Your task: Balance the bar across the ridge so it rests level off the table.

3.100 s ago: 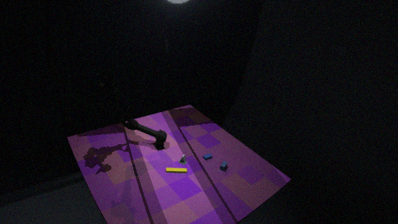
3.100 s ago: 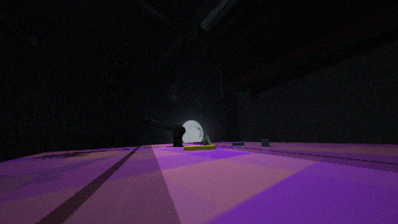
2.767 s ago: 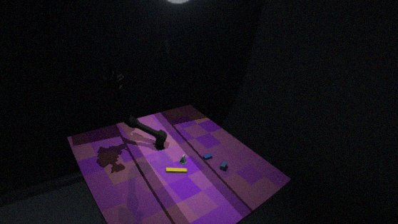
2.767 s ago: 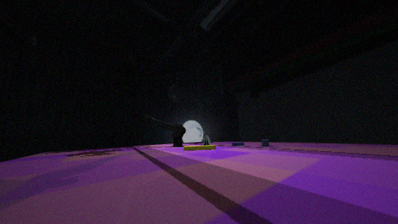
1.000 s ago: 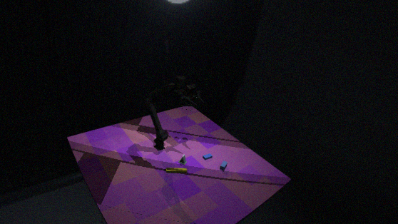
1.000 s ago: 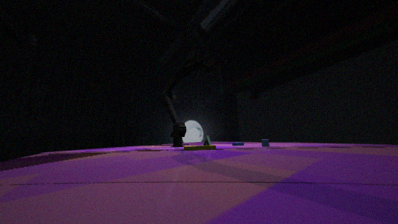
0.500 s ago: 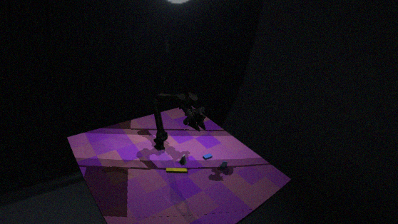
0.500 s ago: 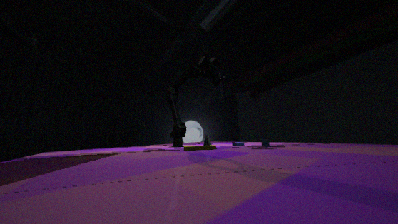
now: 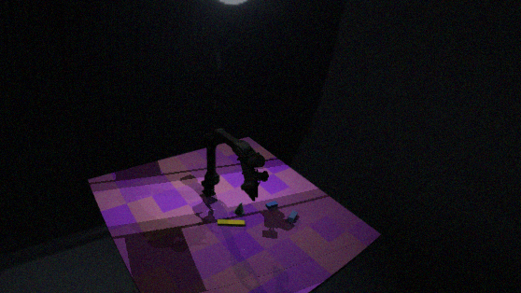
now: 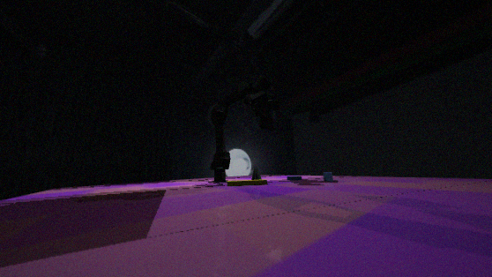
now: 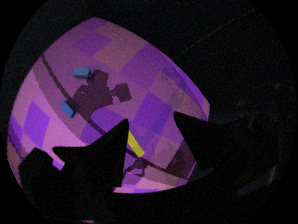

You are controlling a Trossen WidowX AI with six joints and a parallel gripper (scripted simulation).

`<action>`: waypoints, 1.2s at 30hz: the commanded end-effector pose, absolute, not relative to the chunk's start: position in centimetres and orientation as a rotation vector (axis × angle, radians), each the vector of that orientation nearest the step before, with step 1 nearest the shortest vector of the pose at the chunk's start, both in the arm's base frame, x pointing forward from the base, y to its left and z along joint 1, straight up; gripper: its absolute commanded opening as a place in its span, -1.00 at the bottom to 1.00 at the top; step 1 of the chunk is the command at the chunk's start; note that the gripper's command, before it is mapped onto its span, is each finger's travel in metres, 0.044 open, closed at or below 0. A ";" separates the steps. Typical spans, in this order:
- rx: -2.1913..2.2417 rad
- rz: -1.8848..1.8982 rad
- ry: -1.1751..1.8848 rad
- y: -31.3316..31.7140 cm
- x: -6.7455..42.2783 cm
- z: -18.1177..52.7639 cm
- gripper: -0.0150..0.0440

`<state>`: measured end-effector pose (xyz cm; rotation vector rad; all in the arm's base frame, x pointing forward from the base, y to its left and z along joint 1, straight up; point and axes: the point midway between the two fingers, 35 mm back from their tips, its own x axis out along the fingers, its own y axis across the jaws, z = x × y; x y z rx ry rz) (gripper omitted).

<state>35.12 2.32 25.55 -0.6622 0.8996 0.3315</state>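
The yellow bar (image 9: 231,222) (image 10: 247,183) lies flat on the purple checked table (image 9: 168,201). In the wrist view a short stretch of the bar (image 11: 136,144) shows between the fingers. The ridge (image 9: 239,209) (image 10: 256,173) is a small dark wedge standing just behind the bar, apart from it. My gripper (image 9: 250,195) (image 11: 150,117) is open and empty. It points down and hangs above the table, a little behind and to the right of the ridge. In the exterior view the gripper is lost in the dark.
Two blue blocks (image 9: 272,204) (image 9: 292,216) lie to the right of the ridge; they also show in the wrist view (image 11: 81,72) (image 11: 68,108) and in the exterior view (image 10: 294,178) (image 10: 328,176). The arm's base (image 9: 209,184) stands behind and left of the ridge. The room is dark.
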 end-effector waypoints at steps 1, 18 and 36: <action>-0.712 0.404 1.008 1.5 34.6 22.4 0.58; -0.801 0.775 1.395 -1.5 30.2 12.0 0.58; -0.801 0.775 1.395 -1.5 30.4 6.9 0.58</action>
